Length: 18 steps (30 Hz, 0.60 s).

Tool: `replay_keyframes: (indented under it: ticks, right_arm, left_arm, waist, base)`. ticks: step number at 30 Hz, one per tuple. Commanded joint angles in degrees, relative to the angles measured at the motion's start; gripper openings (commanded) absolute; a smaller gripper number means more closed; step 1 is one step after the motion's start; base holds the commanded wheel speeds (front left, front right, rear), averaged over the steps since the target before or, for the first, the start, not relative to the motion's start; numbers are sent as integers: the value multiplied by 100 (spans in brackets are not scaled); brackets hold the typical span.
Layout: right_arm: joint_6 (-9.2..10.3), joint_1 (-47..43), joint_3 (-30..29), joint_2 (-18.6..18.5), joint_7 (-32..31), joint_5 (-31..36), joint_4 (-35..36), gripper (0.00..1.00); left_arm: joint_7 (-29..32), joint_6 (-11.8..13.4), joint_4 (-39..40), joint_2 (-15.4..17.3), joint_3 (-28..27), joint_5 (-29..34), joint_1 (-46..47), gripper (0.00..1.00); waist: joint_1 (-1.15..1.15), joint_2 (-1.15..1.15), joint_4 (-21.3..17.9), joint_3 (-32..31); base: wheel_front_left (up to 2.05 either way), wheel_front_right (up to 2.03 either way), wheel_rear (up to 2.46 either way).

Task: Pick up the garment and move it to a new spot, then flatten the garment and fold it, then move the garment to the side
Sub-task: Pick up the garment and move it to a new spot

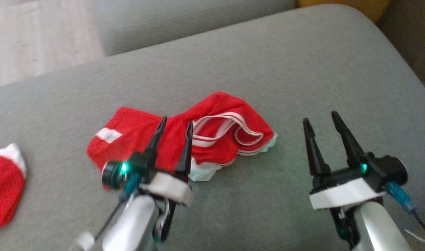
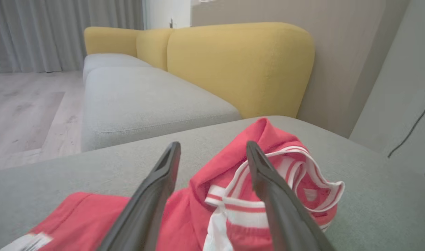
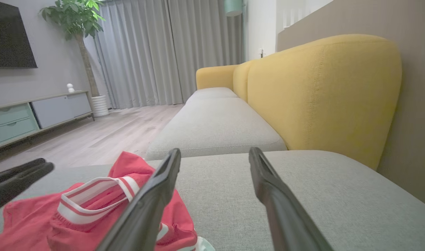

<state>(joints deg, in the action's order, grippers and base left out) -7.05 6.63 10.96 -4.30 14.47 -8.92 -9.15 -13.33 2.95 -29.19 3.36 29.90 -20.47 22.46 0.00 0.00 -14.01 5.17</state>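
Since the garment (image 1: 219, 111) lies crumpled on the cushion (image 1: 268, 62) (waistband gaping), we log it as placed, not yet flattened. Left gripper (image 1: 177, 121) over it, fingers (image 1: 185, 150) spread, empty; right gripper (image 1: 320, 116) beside it, likewise spread, for smoothing.

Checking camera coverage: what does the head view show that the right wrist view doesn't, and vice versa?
Head view, not right wrist: a second red-and-white cloth at the left edge, and a white label on the red garment. Right wrist, not head: potted plant, curtains, TV. Both: that crumpled garment on the grey cushion, left gripper and right gripper open.
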Motion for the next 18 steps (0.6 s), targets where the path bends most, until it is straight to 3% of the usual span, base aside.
replay_keyframes:
  ticks: [1, 10, 18]
  right_arm:
    - [-44, -34, 68, -60, 52, 67, 229, 100]
    - [-44, -629, -595, -283, 52, 551, 504, 100]
    - [-44, -1231, -1180, -120, 52, 611, 526, 100]
  left_arm:
    - [-96, 104, 321, 64, -170, 93, -126, 100]
    - [-164, 572, 1863, 449, -752, 405, -1629, 100]
    - [-166, 515, 2412, 419, -1596, 715, -2722, 100]
  waist:
    - [0, 0, 341, -198]
    - [0, 0, 1341, -522]
    - [0, 0, 1777, -724]
  base:
    - [0, 0, 0]
    - [0, 0, 0]
    - [0, 0, 0]
